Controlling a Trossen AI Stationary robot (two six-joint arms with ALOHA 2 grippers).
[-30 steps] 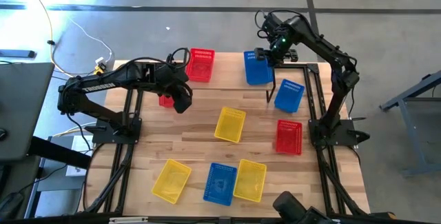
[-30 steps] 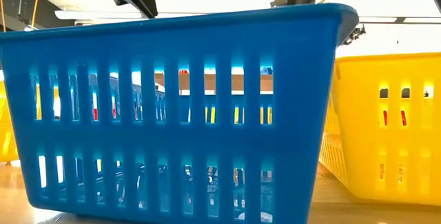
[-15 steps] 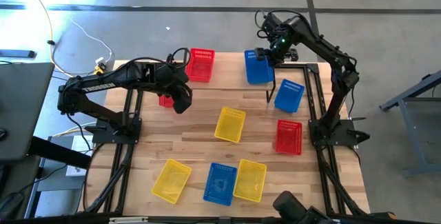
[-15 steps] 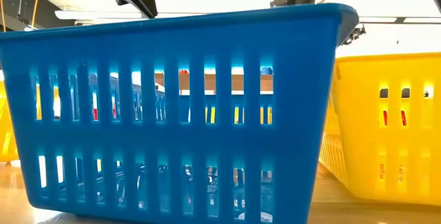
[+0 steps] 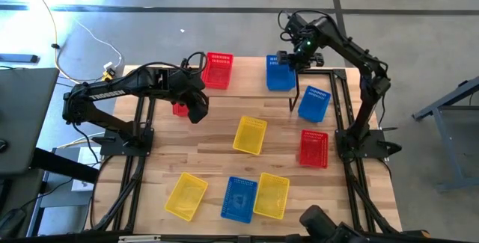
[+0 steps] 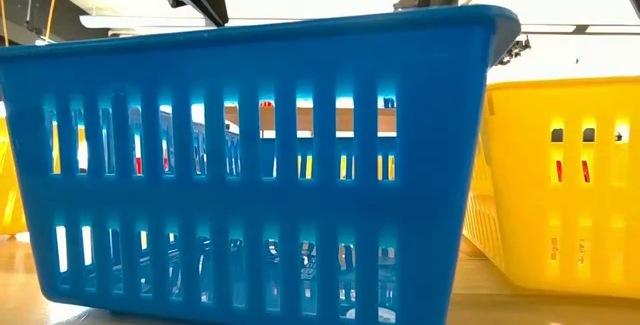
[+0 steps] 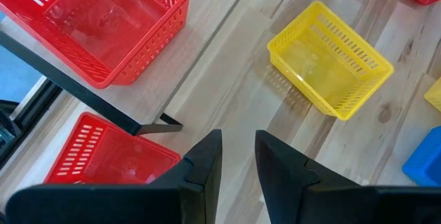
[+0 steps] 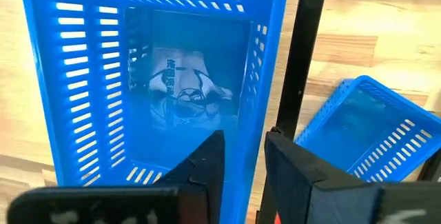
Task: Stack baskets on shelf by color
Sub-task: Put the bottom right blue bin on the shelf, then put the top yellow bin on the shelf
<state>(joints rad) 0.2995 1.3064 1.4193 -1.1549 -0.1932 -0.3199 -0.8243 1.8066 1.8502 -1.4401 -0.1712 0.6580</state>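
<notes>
On the wooden bench (image 5: 217, 161), the right gripper (image 5: 293, 58), fingers parted, hovers over the blue mesh plastic basket (image 5: 281, 75) on the wooden shelf (image 5: 247, 75); withdrawing could snag its rim; left gripper (image 5: 197, 113) fingers apart, empty.

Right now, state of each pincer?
Left pincer: open, empty, above the table.
Right pincer: open, empty, over the blue basket on the shelf.

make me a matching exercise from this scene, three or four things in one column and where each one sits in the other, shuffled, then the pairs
Column 1
1. red basket
2. yellow basket
3. left gripper
4. right gripper

Column 2
A. over the blue basket on the shelf
B. middle of the table
C. on the shelf, left part
D. above the table, near a red basket below the shelf

Pairs: 1-C, 2-B, 3-D, 4-A
</notes>
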